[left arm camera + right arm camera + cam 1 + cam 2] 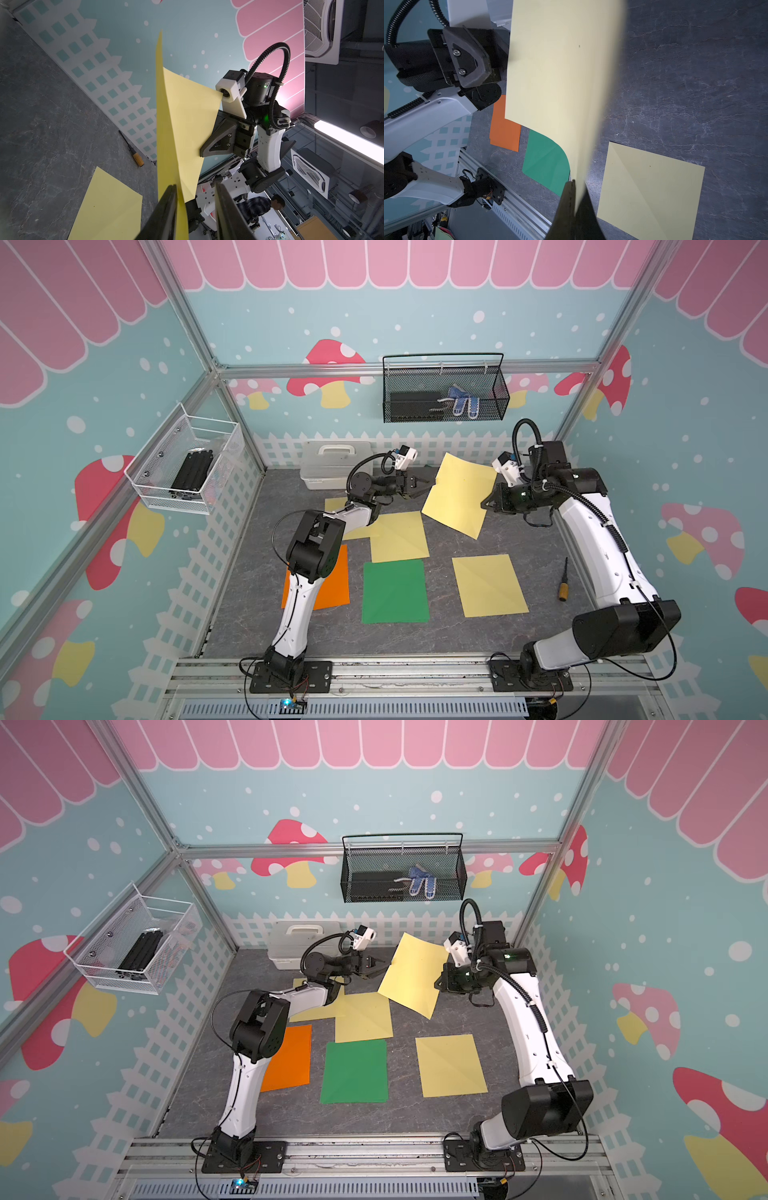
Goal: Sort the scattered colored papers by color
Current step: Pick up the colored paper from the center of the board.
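Note:
A pale yellow paper (457, 497) hangs tilted in the air at the back of the table, with my right gripper (485, 502) shut on its right edge; the wrist view shows the sheet (560, 72) pinched in the gripper (574, 182). My left gripper (424, 485) stands open at the sheet's left edge, and that edge (182, 116) runs between its parted jaws (195, 185). Flat on the table lie a yellow sheet (399, 537), another (488, 585) to the right, one (336, 504) partly under my left arm, a green sheet (395, 591) and an orange sheet (336, 580).
A white lidded box (328, 468) stands at the back left behind my left arm. A screwdriver (564, 585) lies near the right wall. A black wire basket (444, 389) hangs on the back wall and a white one (187, 464) on the left wall.

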`<state>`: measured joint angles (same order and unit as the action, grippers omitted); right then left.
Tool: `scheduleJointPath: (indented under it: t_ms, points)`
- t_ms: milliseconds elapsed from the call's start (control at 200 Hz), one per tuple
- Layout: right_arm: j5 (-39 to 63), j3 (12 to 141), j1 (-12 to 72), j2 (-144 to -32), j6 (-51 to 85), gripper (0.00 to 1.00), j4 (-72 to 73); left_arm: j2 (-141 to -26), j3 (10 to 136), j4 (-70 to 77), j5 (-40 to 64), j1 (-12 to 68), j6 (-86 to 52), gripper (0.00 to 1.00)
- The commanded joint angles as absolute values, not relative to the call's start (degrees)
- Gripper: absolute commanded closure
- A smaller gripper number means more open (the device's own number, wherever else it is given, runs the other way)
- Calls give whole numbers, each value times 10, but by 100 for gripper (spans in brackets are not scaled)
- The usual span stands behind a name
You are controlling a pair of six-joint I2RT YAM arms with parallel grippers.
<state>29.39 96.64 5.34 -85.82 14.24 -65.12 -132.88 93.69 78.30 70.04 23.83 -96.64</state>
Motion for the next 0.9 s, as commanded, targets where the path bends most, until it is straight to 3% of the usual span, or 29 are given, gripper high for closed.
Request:
scheduleJointPath:
  t_ms: [0, 896]
  points:
    - [315, 978, 60, -848, 124, 95, -652, -1339, 954, 813, 722, 253, -977, 67]
    - [388, 986, 70, -818, 140, 95, -636, -1376, 968, 813, 700, 256, -973, 67]
